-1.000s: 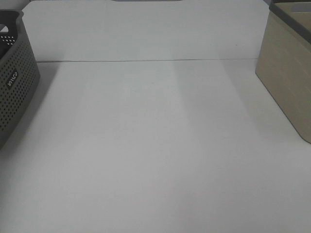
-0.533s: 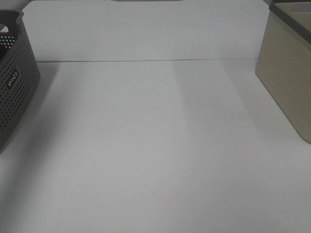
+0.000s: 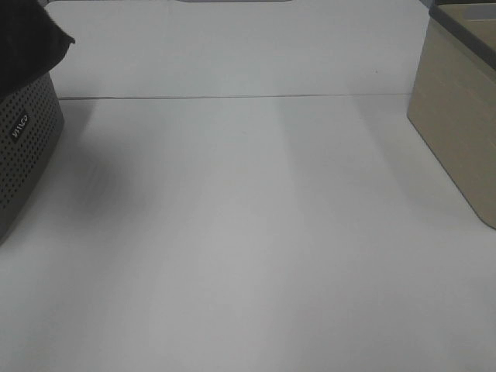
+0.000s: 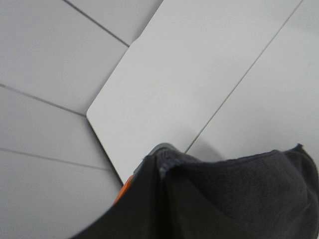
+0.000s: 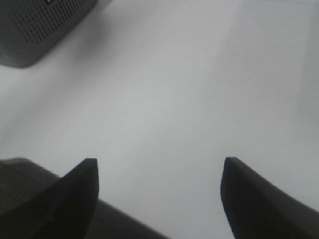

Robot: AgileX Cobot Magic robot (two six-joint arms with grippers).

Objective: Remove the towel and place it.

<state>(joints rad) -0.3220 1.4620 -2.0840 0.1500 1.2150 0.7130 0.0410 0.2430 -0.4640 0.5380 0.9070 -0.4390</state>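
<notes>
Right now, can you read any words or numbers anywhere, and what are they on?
Black label on the side of the dark basket: sideways, too blurred to read.
No other writing shows, neither on the towel nor on the beige basket.

The towel [image 3: 27, 39] is soft, nubby cloth, the grey basket [image 3: 23, 147] perforated matt plastic, the table [image 3: 248, 232] smooth matt white.

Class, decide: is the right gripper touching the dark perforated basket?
Apart. The right wrist view shows the open right gripper over bare table, with the basket well beyond its fingertips.
</notes>
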